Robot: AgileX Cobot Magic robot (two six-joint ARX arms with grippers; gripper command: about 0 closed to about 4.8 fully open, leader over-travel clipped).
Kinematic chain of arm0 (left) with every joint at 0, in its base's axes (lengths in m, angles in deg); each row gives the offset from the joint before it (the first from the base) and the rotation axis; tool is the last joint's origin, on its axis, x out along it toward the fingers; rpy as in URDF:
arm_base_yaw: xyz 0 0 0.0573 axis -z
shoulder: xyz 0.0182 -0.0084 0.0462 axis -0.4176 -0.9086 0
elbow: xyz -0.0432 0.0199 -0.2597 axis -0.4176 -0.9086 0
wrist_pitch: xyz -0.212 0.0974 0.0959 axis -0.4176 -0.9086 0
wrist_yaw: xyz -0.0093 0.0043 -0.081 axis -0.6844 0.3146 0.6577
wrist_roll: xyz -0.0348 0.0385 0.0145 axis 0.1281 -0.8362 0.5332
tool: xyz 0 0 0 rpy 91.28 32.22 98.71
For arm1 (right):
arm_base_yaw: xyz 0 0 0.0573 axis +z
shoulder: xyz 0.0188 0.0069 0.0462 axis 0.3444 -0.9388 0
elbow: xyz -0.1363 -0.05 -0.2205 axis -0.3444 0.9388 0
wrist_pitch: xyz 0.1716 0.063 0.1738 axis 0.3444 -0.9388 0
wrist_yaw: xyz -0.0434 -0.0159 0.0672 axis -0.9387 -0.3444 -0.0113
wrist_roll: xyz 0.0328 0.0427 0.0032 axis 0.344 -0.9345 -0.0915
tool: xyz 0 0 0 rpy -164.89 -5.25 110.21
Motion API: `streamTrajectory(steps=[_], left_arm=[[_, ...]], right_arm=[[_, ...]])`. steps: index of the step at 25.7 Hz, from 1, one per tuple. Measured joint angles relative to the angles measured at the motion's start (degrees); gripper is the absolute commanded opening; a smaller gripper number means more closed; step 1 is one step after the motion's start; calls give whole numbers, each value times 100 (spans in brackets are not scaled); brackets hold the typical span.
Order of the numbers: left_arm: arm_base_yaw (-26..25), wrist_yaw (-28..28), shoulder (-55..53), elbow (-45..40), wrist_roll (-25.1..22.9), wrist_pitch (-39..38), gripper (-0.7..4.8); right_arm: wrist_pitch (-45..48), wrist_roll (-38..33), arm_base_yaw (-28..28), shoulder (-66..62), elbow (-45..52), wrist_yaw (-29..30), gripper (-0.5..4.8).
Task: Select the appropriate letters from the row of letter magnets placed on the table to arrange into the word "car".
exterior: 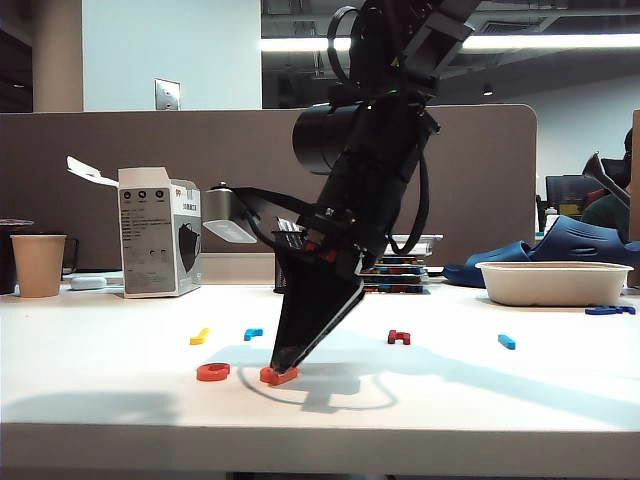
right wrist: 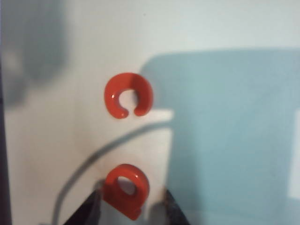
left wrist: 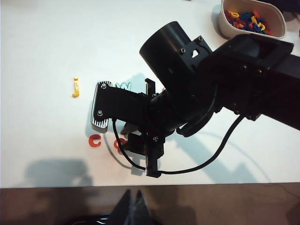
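White table (exterior: 120, 400) carries scattered letter magnets: yellow (exterior: 200, 336), blue (exterior: 253, 333), dark red (exterior: 399, 337), blue bar (exterior: 507, 341). Two orange-red letters (exterior: 213, 372) lie side by side near the front edge. At the back: paper cup (exterior: 38, 264), box (exterior: 158, 232), white tub (exterior: 553, 282).

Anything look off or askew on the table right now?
Nothing spilled or damaged. The orange-red "a" sits between the right hand's open fingers, beside the "c", apart from it. The left hand is out of view. Spare letters stay inside the white tub.
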Motion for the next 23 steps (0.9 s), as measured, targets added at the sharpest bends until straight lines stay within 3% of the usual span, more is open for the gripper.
streamTrajectory(steps=[15, 23], left_arm=[[0, 0, -2, 0, 0, 0, -5], [0, 0, -2, 0, 0, 0, -5]], right_arm=[[-201, 155, -166, 26, -44, -214, 170], [-262, 155, -44, 22, -28, 9, 166]])
